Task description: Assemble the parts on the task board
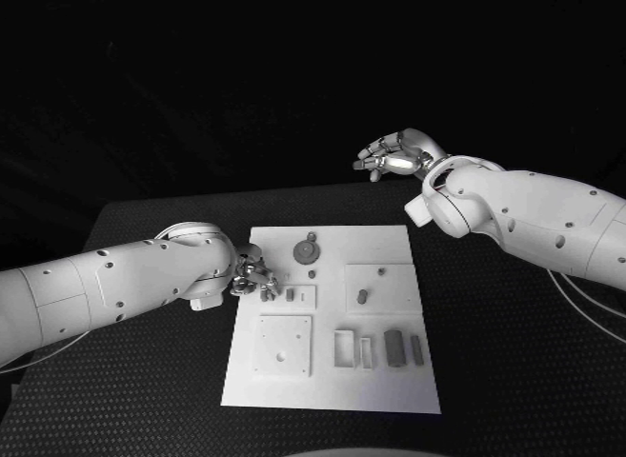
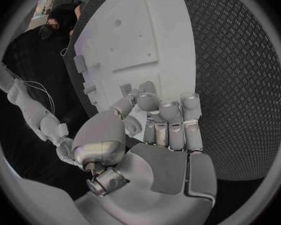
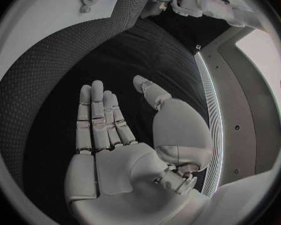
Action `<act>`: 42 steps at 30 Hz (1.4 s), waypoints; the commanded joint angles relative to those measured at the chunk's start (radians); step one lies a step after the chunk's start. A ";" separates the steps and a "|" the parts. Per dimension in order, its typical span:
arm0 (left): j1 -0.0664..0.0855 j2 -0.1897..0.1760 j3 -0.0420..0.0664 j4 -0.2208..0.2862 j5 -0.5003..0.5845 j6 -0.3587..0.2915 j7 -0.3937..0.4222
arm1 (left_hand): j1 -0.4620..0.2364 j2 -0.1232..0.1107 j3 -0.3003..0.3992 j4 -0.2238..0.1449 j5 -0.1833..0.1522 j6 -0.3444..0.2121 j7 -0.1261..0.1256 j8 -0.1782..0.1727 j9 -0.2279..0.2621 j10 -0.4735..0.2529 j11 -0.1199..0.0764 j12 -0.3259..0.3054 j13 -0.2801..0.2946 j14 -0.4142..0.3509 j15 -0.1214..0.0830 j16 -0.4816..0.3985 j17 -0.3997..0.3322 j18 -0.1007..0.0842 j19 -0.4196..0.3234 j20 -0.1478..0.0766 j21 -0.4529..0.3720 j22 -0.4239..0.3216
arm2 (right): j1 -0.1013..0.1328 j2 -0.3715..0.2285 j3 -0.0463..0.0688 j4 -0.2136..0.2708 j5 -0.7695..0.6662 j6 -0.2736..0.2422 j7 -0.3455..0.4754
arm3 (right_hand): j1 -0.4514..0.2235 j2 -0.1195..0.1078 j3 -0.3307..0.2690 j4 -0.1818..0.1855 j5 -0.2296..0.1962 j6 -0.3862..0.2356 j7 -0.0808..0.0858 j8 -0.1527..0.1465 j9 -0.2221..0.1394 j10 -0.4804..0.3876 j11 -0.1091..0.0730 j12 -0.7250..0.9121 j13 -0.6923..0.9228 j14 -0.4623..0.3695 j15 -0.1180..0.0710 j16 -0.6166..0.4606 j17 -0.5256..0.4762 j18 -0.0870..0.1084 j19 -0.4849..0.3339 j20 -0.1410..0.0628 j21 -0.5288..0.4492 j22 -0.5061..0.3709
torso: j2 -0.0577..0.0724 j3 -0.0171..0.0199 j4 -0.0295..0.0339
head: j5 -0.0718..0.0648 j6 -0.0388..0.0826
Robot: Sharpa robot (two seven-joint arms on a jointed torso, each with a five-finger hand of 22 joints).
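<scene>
The left hand [image 1: 252, 279] sits at the left edge of the white board [image 1: 395, 381], fingers curled on a small part [image 2: 126, 89] — the nearer hand by far. The right hand [image 1: 393, 155] hangs spread and empty, upper right, well off the bench [image 1: 148, 214].

My left hand [image 1: 252, 279] crowds the task board's [image 1: 395, 386] left edge, close beside the small upright parts [image 1: 274, 288] there. My right hand [image 1: 393, 154] hangs beyond the table's [image 1: 518, 381] far edge, fingers apart, well clear. The round gear [image 1: 306, 251] and the slotted pieces [image 1: 393, 348] near the front stand unobstructed.
</scene>
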 commanded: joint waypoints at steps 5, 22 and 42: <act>0.000 0.000 0.000 0.000 -0.001 -0.012 0.006 | -0.018 -0.029 -0.010 0.022 -0.037 -0.006 0.000 -0.006 0.002 -0.003 0.000 -0.001 -0.001 -0.007 -0.003 0.001 -0.001 -0.006 0.008 -0.111 -0.006 0.010 | 0.000 0.000 0.000 0.001 -0.005 0.009 0.007 | 0.001 0.001 -0.004 0.002 0.004 -0.007 0.018 0.005 -0.001 -0.005 0.001 0.004 -0.002 0.000 0.005 -0.004 0.002 -0.001 -0.004 0.001 -0.007 0.002 | 0.000 0.0000 -0.0003 | 0.000 0.000; 0.000 -0.003 0.000 -0.002 0.000 -0.013 0.009 | -0.053 -0.089 -0.004 0.073 -0.038 -0.012 0.000 -0.003 0.011 -0.004 0.000 0.000 0.002 -0.010 -0.006 0.004 0.002 -0.001 0.008 -0.114 -0.006 0.009 | 0.000 0.000 0.000 0.001 -0.006 0.010 0.006 | 0.001 0.001 -0.004 0.002 0.004 -0.008 0.018 0.005 -0.002 -0.006 0.002 0.005 -0.003 0.000 0.005 -0.005 0.003 -0.001 -0.004 0.001 -0.008 0.002 | 0.000 0.0003 0.0002 | -0.001 -0.001; 0.003 -0.027 0.059 -0.010 0.123 -0.120 0.067 | -0.035 -0.104 0.005 0.071 -0.038 -0.057 0.016 -0.027 0.006 -0.019 0.015 -0.010 0.000 -0.028 -0.009 -0.008 -0.003 -0.002 -0.003 -0.112 -0.011 0.009 | -0.002 0.000 0.000 -0.003 -0.006 0.010 0.006 | 0.001 0.001 -0.004 0.003 0.004 -0.009 0.018 0.005 -0.002 -0.006 0.002 0.005 -0.004 0.000 0.005 -0.006 0.004 -0.001 -0.004 0.001 -0.009 0.003 | 0.000 0.0004 -0.0003 | -0.007 0.007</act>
